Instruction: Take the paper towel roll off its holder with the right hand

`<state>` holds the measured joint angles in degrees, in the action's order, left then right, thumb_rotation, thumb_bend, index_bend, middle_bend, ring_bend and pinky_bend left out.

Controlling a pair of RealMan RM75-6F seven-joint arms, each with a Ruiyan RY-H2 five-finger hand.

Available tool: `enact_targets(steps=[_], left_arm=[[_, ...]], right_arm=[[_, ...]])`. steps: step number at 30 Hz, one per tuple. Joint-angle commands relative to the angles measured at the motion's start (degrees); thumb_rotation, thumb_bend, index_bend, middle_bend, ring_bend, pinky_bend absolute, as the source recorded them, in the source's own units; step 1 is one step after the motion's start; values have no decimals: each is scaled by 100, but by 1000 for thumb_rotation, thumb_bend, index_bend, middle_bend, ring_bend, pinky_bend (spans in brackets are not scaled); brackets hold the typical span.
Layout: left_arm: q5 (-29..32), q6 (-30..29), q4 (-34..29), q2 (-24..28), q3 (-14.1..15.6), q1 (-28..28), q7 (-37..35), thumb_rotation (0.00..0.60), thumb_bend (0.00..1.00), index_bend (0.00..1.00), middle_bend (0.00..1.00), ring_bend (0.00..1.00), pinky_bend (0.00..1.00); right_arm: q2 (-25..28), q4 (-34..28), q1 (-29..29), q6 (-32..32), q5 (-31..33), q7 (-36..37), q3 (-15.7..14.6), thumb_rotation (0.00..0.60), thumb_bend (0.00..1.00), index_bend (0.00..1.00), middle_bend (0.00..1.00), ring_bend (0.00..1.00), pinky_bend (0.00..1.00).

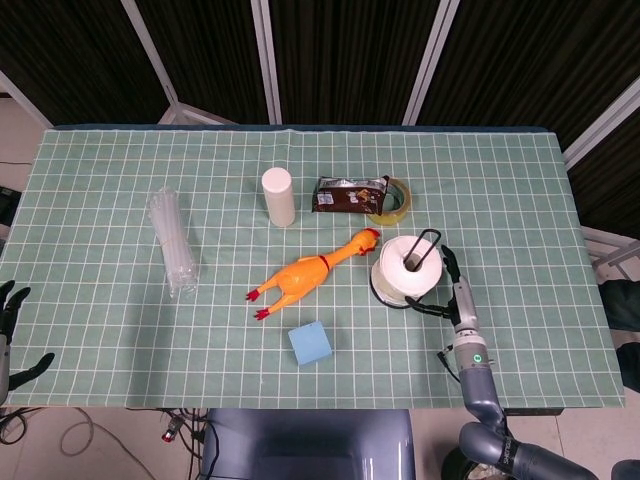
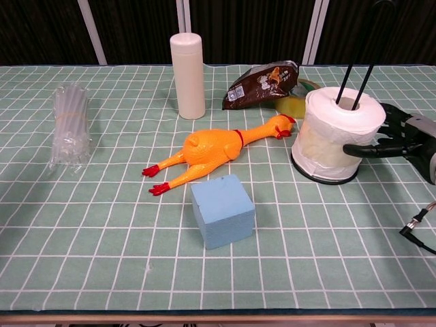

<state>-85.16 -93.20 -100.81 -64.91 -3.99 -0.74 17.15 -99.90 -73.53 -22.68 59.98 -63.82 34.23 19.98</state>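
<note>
The left hand (image 1: 8, 310) is cut by the head view's left edge. The right hand (image 2: 402, 139) is partly hidden behind the paper towel roll (image 2: 338, 129); contact cannot be told. The holder (image 2: 325, 176) base is mostly covered. The tape roll (image 2: 298, 102) lies half hidden behind the snack bag (image 2: 262, 83).

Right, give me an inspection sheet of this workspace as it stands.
Surface: table under green checked cloth.
Job's things: paper towel roll upright on its holder.
Clutter: rubber chicken, blue block, white bottle, snack bag, tape roll, clear straws.
Hands: right robot hand beside the roll, fingers spread; contact unclear. Left robot hand open at the table's edge.
Cables: black cable at right.
Surroundings: dark curtains.
</note>
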Motion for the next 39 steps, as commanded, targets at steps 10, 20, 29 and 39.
enact_targets(steps=[10, 20, 29, 39], left_arm=[[25, 17, -1, 2, -1, 7, 13, 600, 48, 141, 43, 0, 0], [43, 31, 2, 3, -2, 17, 19, 600, 48, 141, 43, 0, 0], [35, 25, -1, 8, 6, 15, 18, 600, 48, 141, 43, 0, 0], [45, 19, -4, 11, 4, 13, 16, 600, 48, 141, 43, 0, 0]], right_arm=[[-181, 35, -165, -126, 107, -164, 114, 600, 0, 0, 0, 0, 0], [-291, 101, -304, -258, 245, -289, 231, 600, 0, 0, 3, 0, 0], [-368, 166, -299, -206, 419, -355, 345, 600, 0, 127, 199, 2, 0], [-223, -106, -231, -23, 254, -343, 392, 600, 0, 216, 226, 15, 0]])
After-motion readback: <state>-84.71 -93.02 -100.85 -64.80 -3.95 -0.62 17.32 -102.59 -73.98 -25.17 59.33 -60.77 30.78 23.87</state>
